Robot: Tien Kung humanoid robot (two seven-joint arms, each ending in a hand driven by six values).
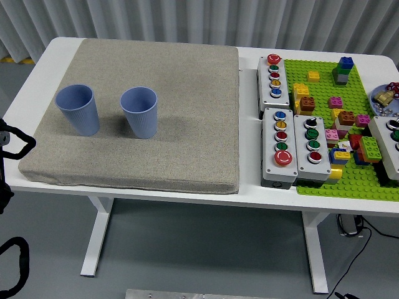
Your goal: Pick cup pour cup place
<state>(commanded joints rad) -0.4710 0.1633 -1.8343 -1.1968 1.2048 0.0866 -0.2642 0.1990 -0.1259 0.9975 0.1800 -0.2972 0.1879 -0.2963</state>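
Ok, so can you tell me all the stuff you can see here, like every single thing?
cups: 2, blue, upright side by side on the left of the mat, left cup, right cup
mat: 1, grey-beige, covers the left and middle of the table
table: 1, white, under everything
button boxes: 4, grey with coloured buttons, right of the mat; one at the back, two side by side in front, one cut off at the right edge
baseplate: 1, bright green, right side
toy bricks: many, mixed colours, on the baseplate
robot hand: black parts at the left edge, off the table; fingers not clear
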